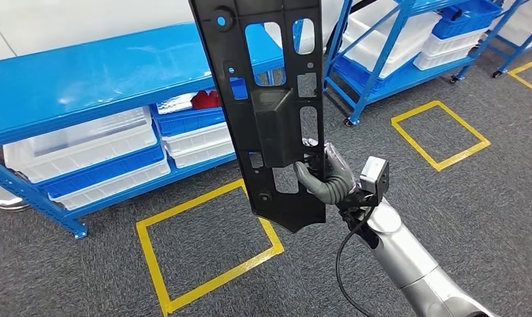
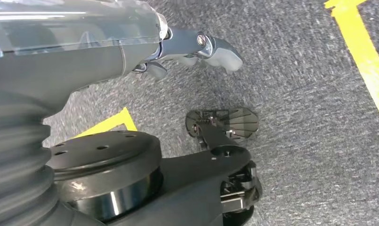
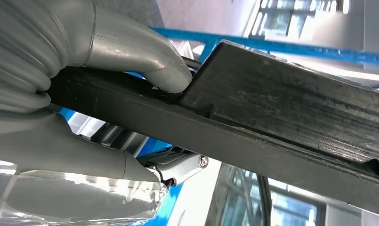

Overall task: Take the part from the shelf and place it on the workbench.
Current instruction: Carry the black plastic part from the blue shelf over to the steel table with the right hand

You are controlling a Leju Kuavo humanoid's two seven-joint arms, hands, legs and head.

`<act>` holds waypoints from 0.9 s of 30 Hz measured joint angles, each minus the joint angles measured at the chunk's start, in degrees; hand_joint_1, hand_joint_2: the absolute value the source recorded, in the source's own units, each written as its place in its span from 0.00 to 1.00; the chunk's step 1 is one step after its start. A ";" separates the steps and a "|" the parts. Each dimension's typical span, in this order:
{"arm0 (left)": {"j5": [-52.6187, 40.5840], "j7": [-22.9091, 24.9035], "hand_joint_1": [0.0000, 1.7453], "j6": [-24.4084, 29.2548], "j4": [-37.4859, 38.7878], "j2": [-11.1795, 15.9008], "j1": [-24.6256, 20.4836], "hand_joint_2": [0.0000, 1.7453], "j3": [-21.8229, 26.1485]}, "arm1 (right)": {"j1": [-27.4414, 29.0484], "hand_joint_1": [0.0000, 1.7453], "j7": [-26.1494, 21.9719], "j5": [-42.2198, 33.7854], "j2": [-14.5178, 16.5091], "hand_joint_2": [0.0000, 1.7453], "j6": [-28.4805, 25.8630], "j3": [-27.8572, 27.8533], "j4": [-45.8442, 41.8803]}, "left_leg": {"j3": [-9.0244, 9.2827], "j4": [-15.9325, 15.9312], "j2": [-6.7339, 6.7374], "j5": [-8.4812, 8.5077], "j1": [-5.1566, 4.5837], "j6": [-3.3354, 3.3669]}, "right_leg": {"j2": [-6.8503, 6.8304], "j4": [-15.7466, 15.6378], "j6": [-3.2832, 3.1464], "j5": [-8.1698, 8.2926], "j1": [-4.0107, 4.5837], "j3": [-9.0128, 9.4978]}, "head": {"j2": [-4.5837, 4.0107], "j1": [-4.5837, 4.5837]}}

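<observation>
The tall black part (image 1: 269, 112) in the right hand (image 1: 329, 179) stands upright at the view's middle and blocks the way toward 12 o'clock. The blue shelf (image 1: 84, 92) with its white bins (image 1: 84, 148) bars 10 o'clock; a second rack (image 1: 388, 46) bars 1 o'clock. Grey floor (image 1: 488, 191) lies open from 3 to 8 o'clock, marked by yellow tape squares (image 1: 210, 244).

Part (image 1: 271, 112): black plastic. Right hand (image 1: 329, 179): grey thumb, darker fingers; arm (image 1: 408, 261) silver. Shelf (image 1: 65, 86): bright blue. Bins (image 1: 84, 148): translucent white, some blue. Floor (image 1: 474, 211): speckled dark grey carpet, yellow tape squares (image 1: 207, 244). One red item (image 1: 205, 100) in a bin.
</observation>
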 joint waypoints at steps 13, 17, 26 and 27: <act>0.02 0.16 0.00 0.05 0.00 0.10 0.53 1.00 0.08 | 1.24 1.00 -0.21 -0.55 -0.24 1.00 0.44 -0.95 -0.31 | -6.48 15.16 -2.75 -6.51 -0.32 -1.80 | 4.08 -7.65 -2.94 3.18 0.85 2.25 | 0.00 -0.02; 0.08 0.32 0.00 0.09 0.00 0.20 0.78 1.00 0.16 | 1.69 1.00 -0.54 -0.37 -0.24 1.00 0.39 -1.36 -0.34 | -0.10 1.80 -6.92 -0.66 -0.04 -1.12 | 7.20 -6.40 -2.22 2.97 0.73 1.51 | 0.00 -0.01; -1.38 1.20 0.00 -0.26 -0.01 0.19 1.99 1.00 0.13 | 7.91 1.00 -1.29 5.20 1.14 1.00 -4.69 -7.90 -3.02 | 1.08 -1.30 -2.34 0.19 0.23 0.37 | 2.94 6.74 0.88 -3.29 0.01 -5.64 | 0.00 0.00; -1.39 1.22 0.00 -0.31 -0.01 0.20 2.13 1.00 0.13 | 8.45 1.00 -1.29 5.47 1.34 1.00 -4.83 -8.45 -3.15 | 1.08 -1.27 -1.51 0.12 0.22 0.33 | 2.63 8.51 1.08 -3.54 -0.18 -6.51 | 0.00 0.00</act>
